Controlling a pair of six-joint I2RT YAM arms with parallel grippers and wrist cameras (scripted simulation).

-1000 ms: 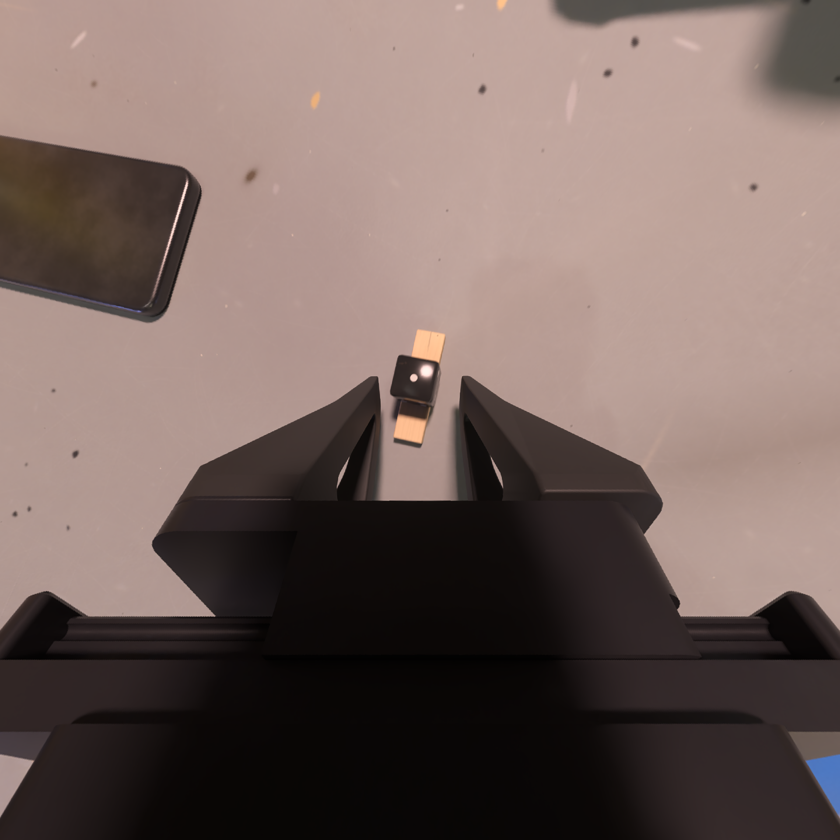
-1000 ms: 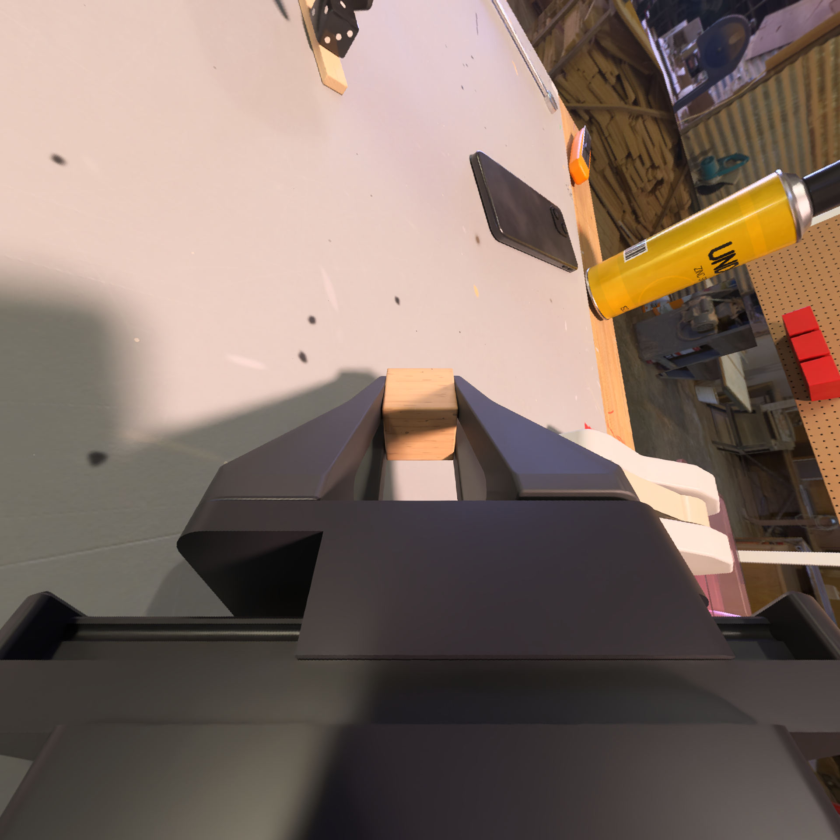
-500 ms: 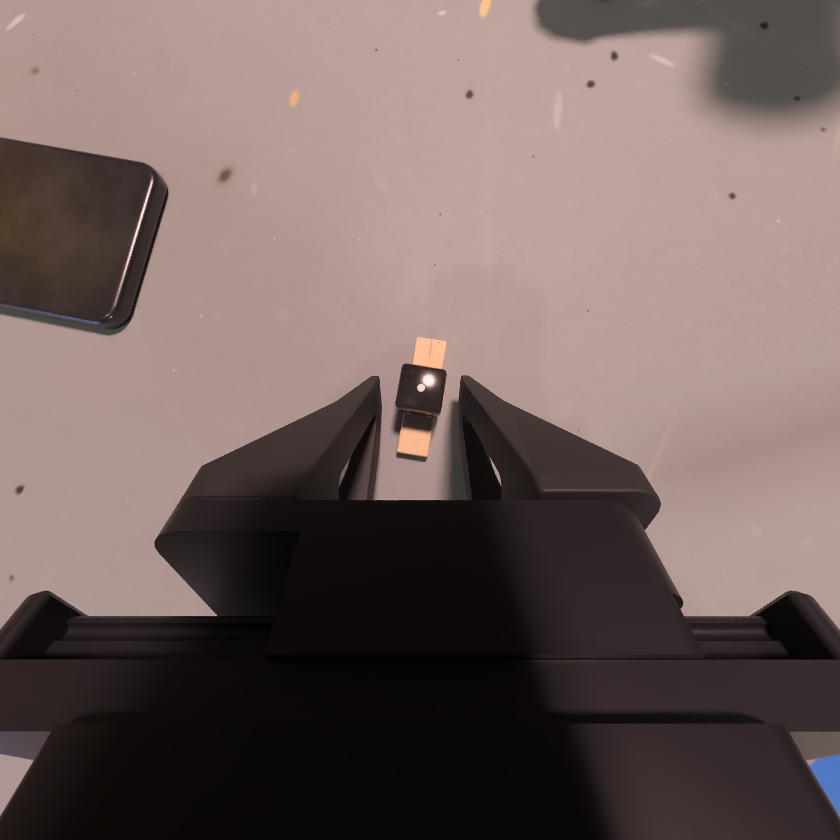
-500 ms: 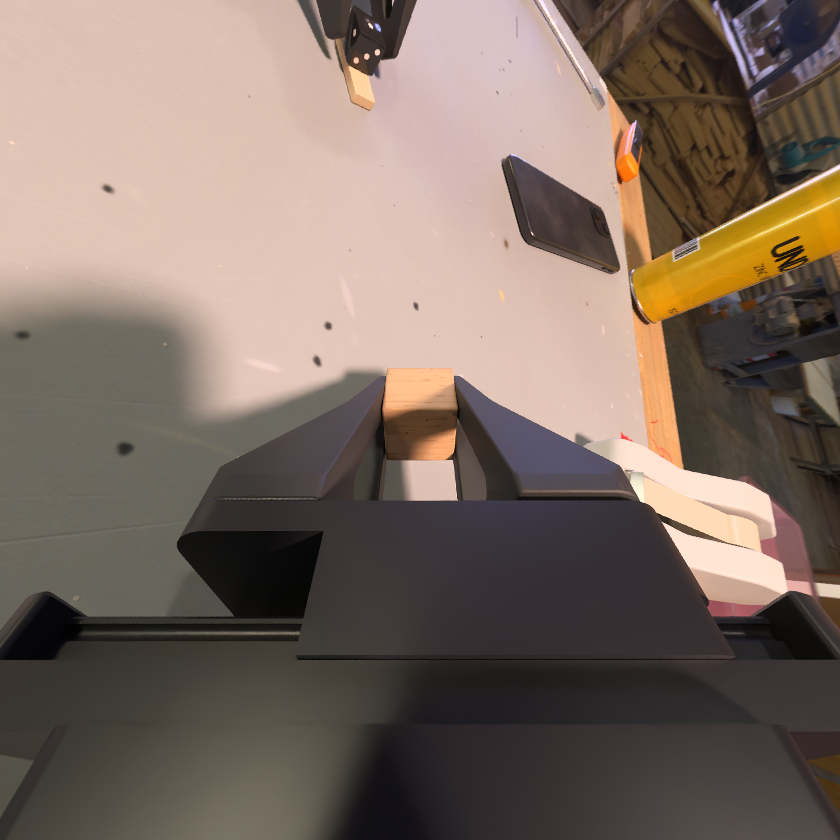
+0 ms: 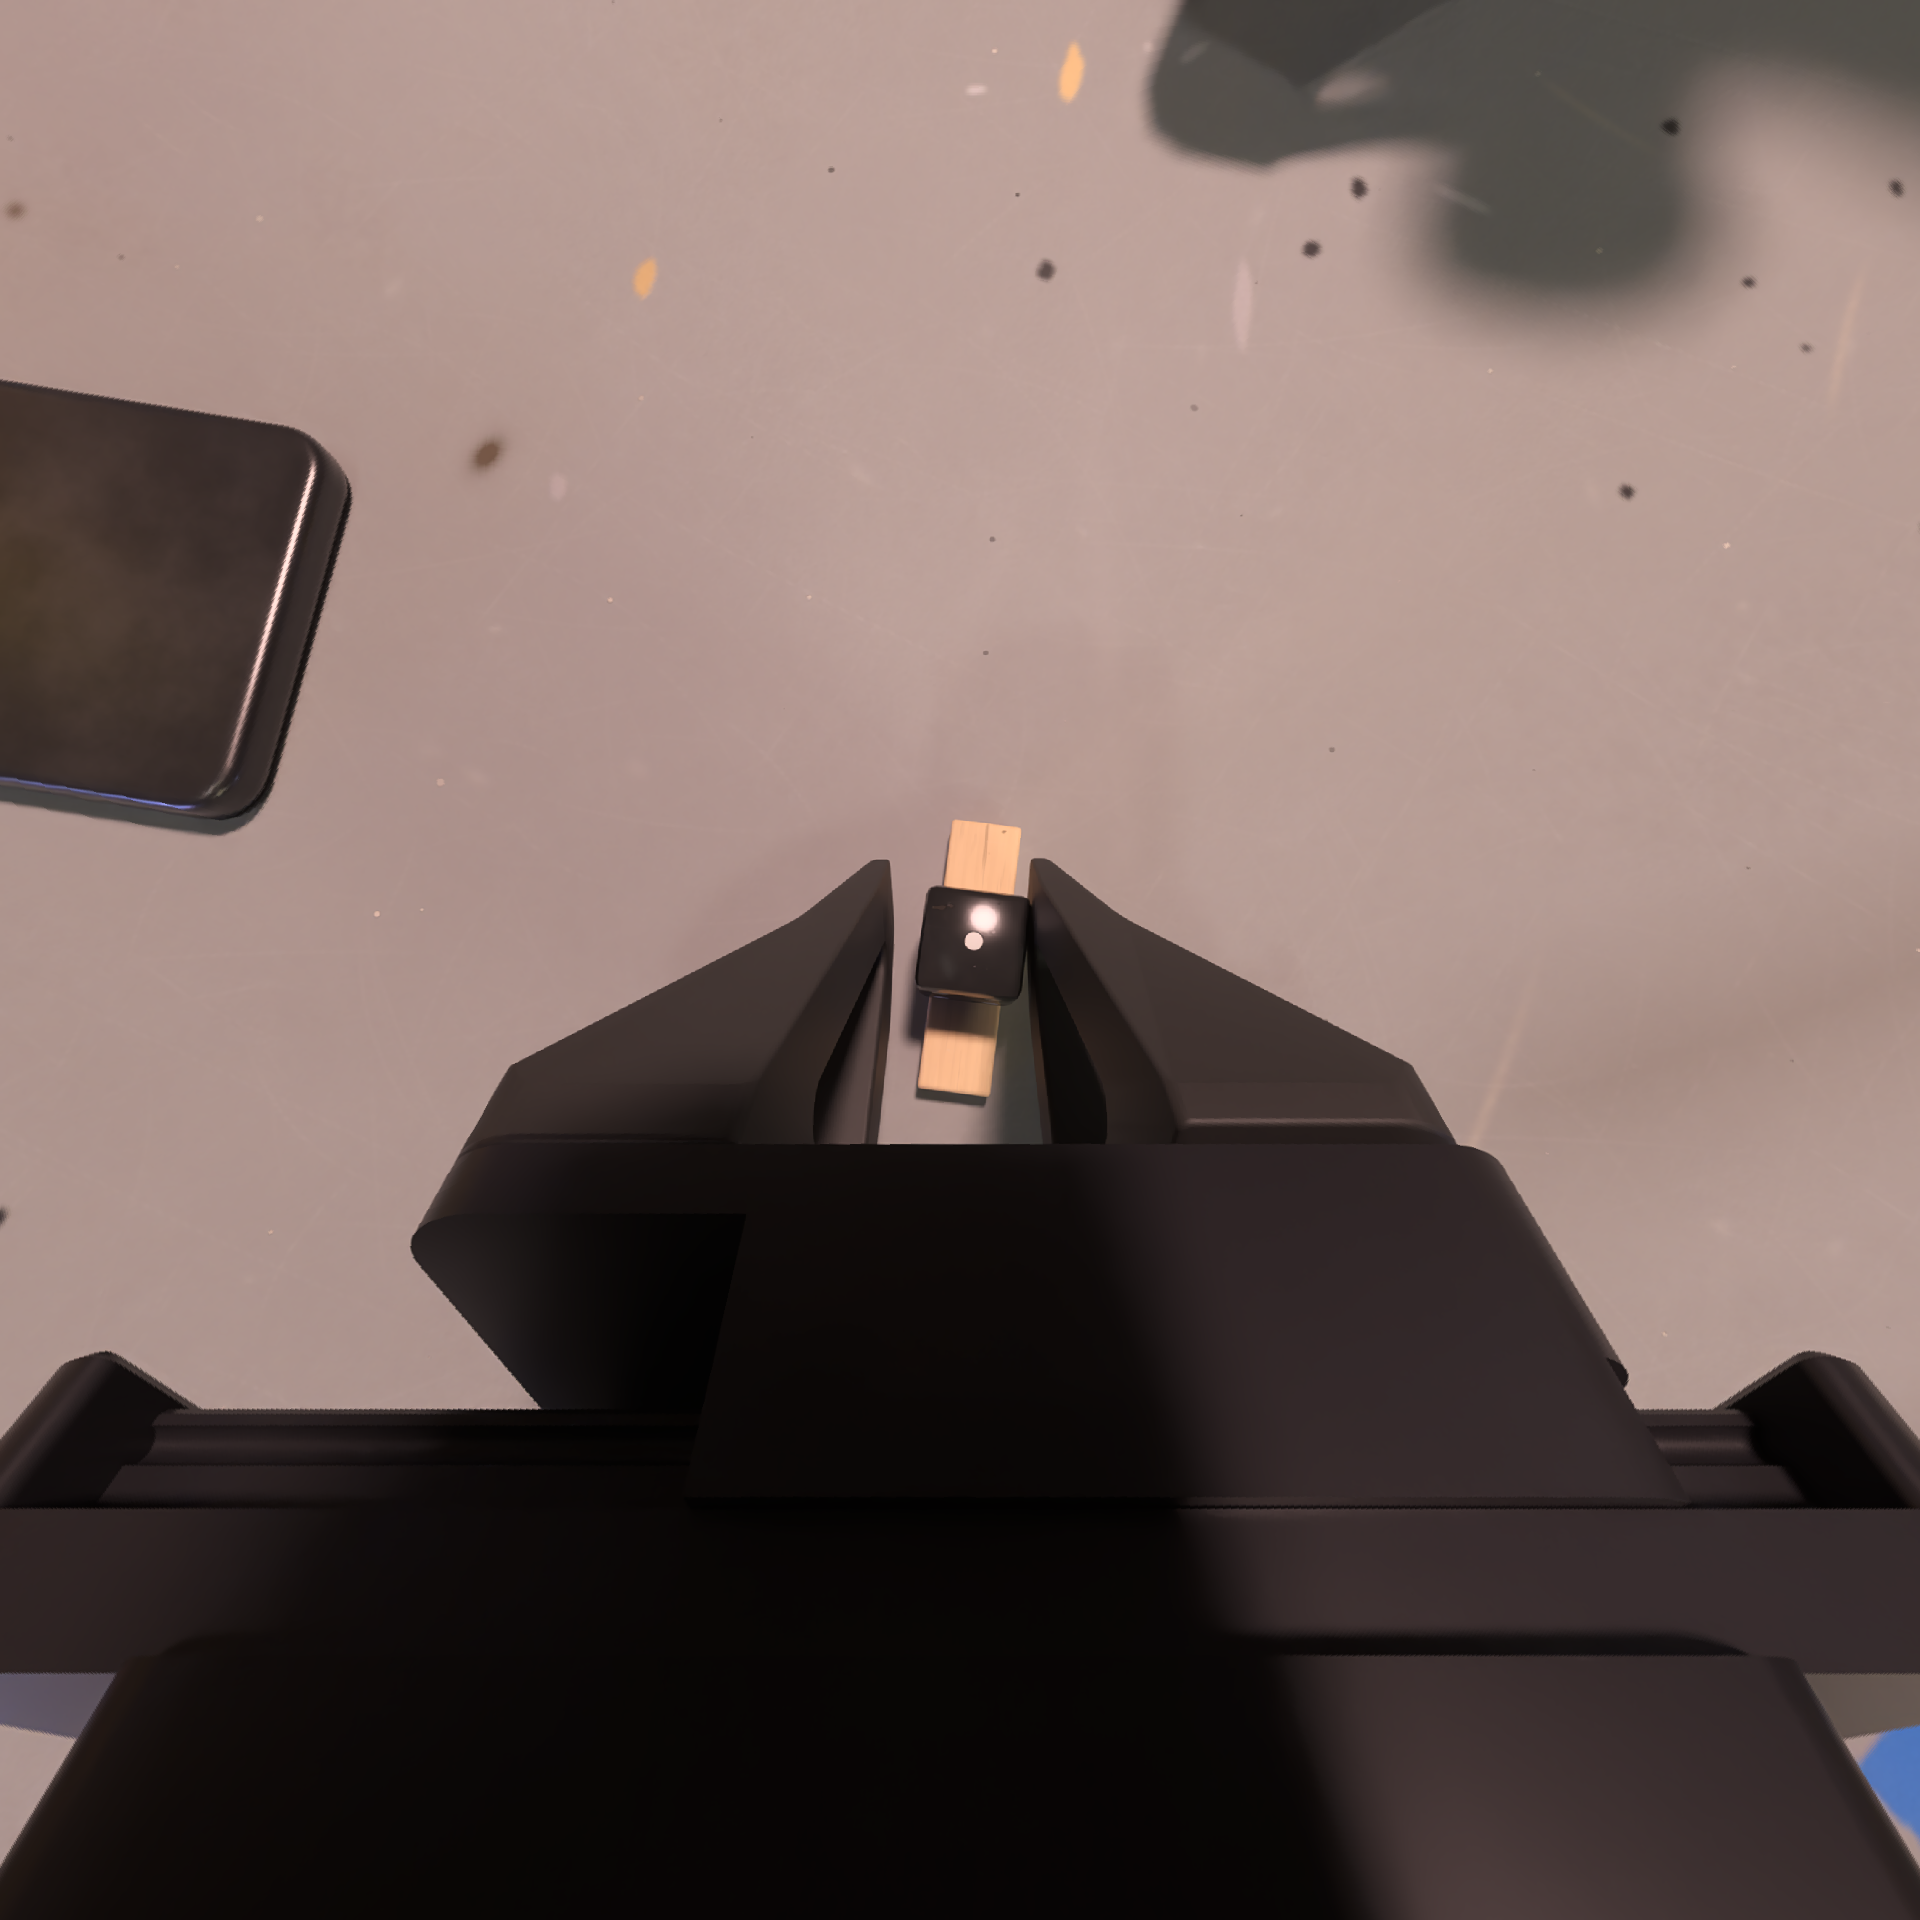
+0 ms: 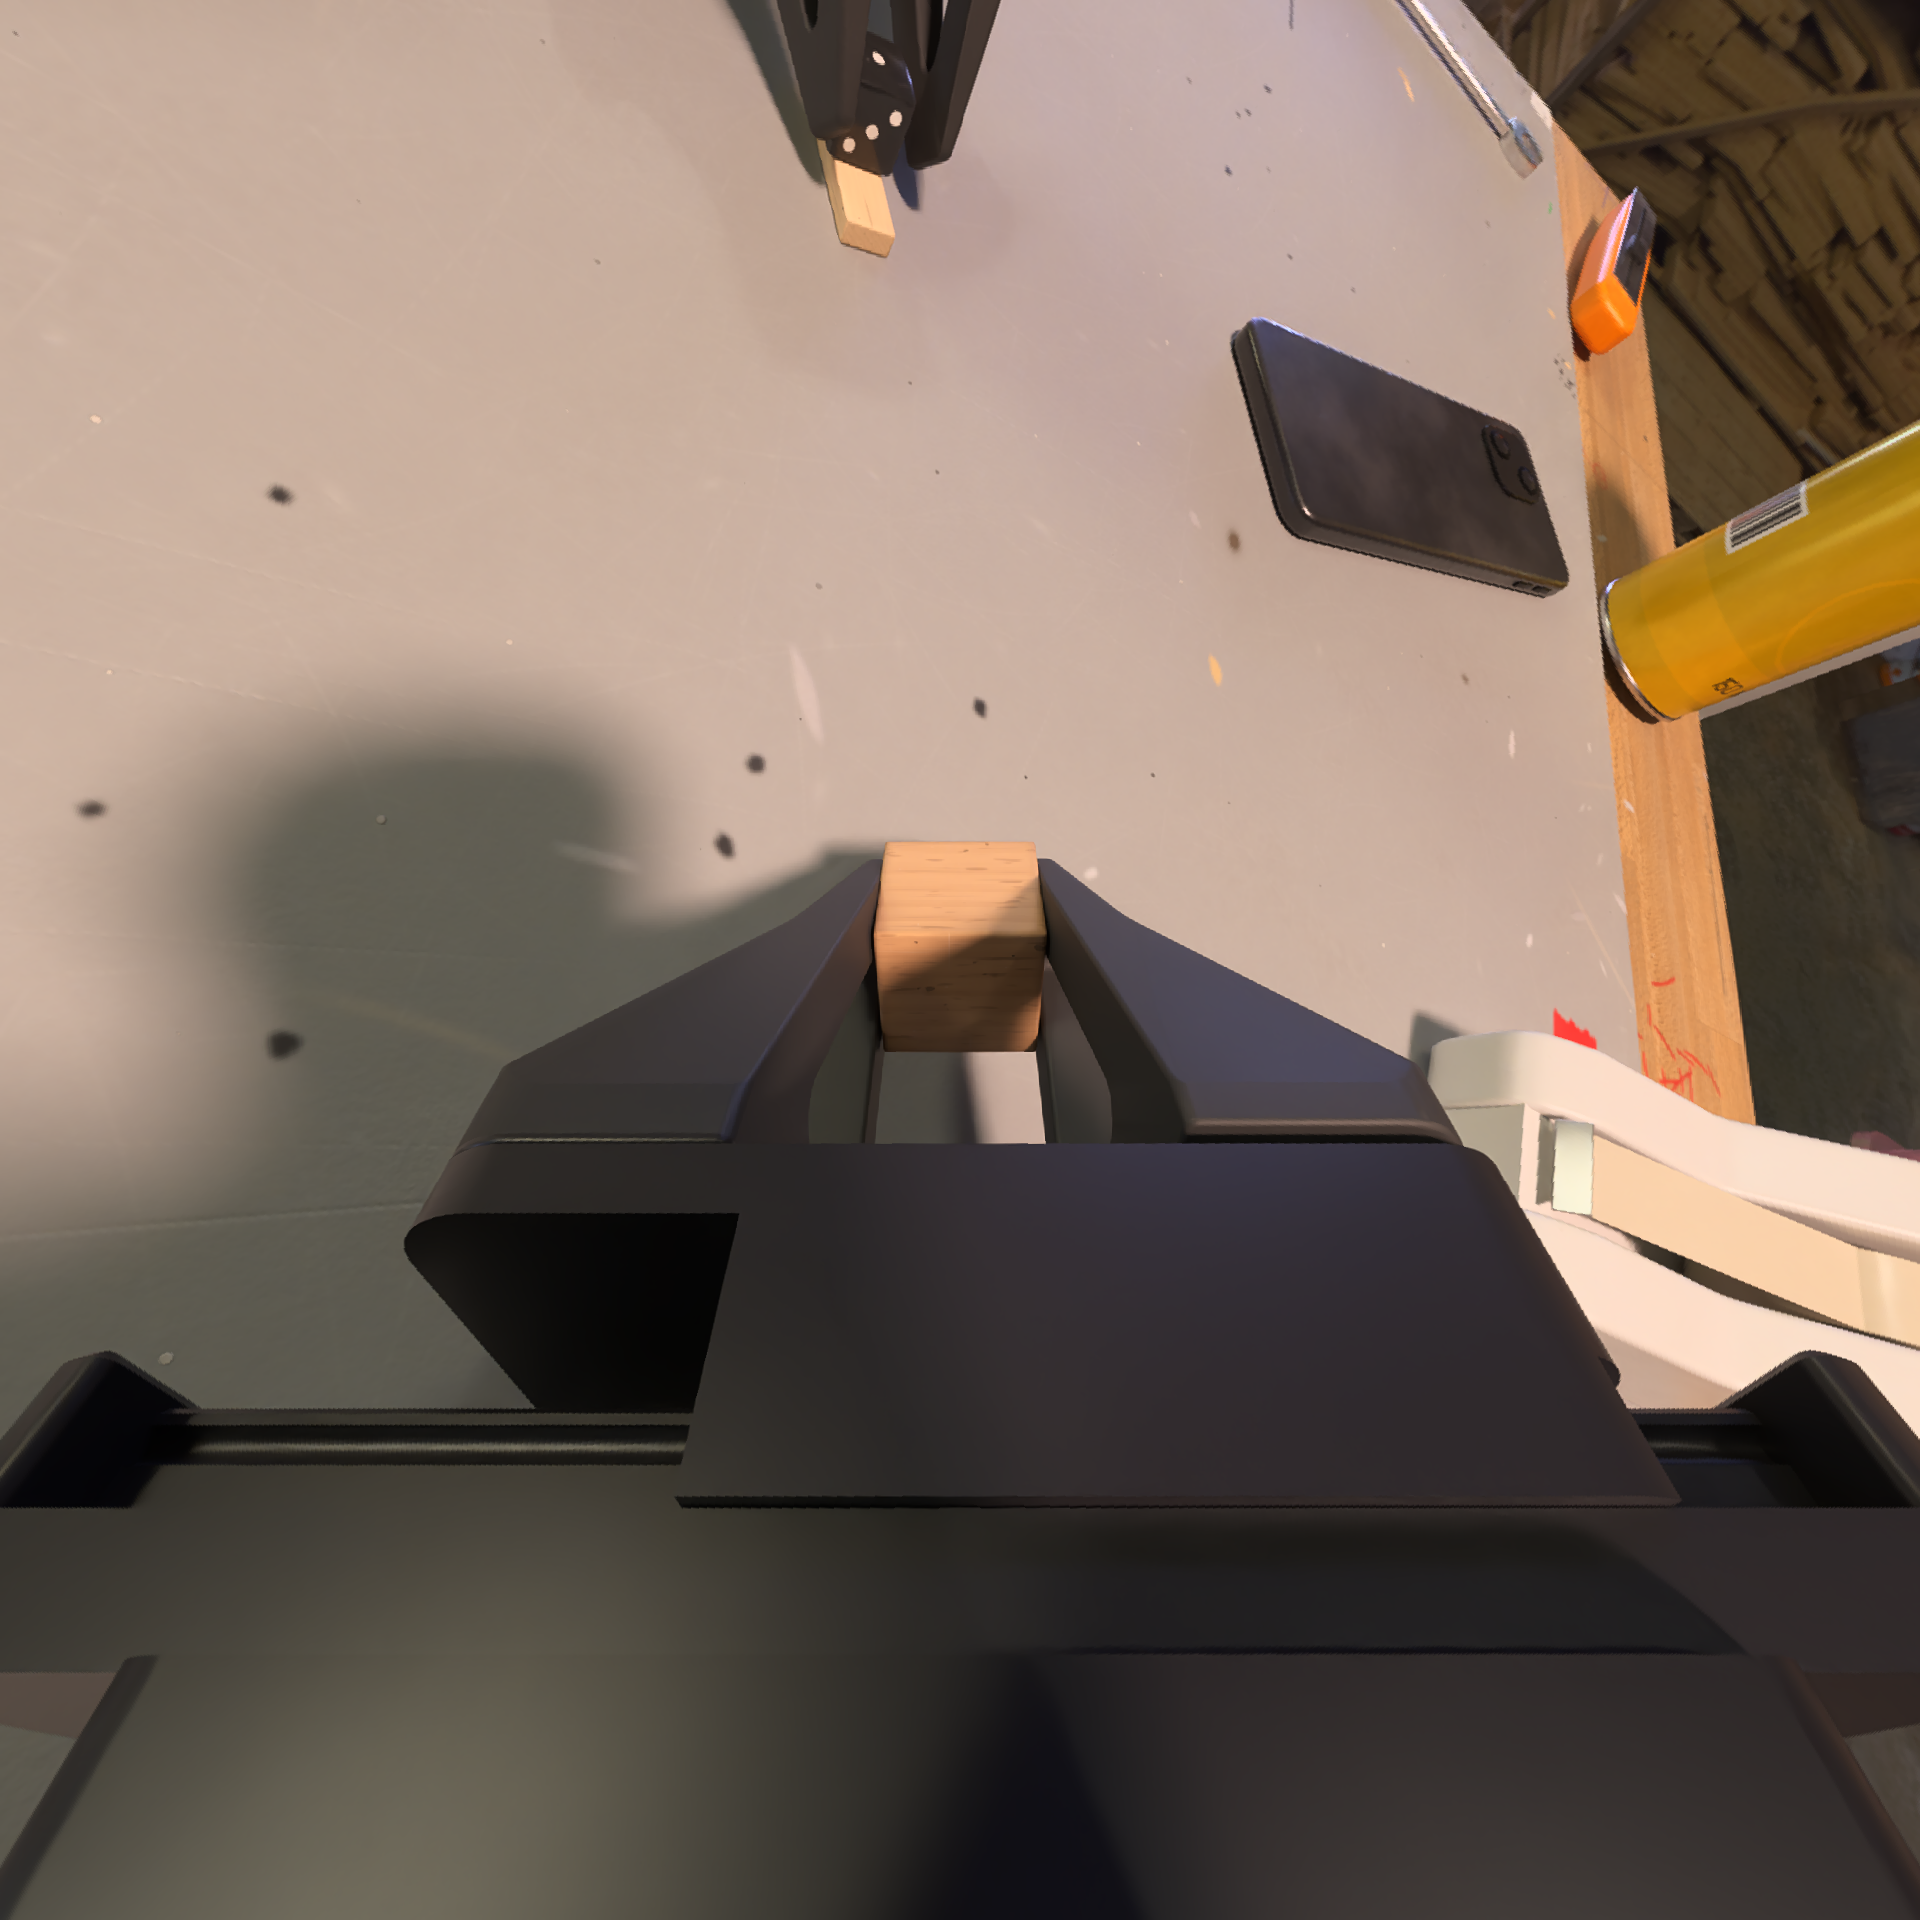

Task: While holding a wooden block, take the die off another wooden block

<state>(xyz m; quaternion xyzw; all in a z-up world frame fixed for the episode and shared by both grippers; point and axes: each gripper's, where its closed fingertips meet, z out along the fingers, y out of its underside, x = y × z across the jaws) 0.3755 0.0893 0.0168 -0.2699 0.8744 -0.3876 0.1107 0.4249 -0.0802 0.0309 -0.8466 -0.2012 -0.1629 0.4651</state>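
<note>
A black die (image 5: 971, 943) sits on a thin wooden block (image 5: 956, 1060) that lies flat on the grey table. My left gripper (image 5: 961, 873) is down around the die, one finger on each side. Its right finger touches the die and a small gap remains on the left, so it is open. The right wrist view shows it far off (image 6: 883, 104), with the die (image 6: 873, 125) and the block's end (image 6: 864, 208). My right gripper (image 6: 959, 862) is shut on a second wooden block (image 6: 958, 940) and holds it above the table.
A black phone (image 5: 135, 613) lies left of the die; the right wrist view also shows it (image 6: 1392, 457). A yellow spray can (image 6: 1766, 582), an orange object (image 6: 1610, 275), a metal rod (image 6: 1475, 83) and a white object (image 6: 1662, 1164) are along the table's wooden edge (image 6: 1662, 831).
My left gripper has come down over the die and its fingers have narrowed around it. My right gripper has swung a little, still holding its block.
</note>
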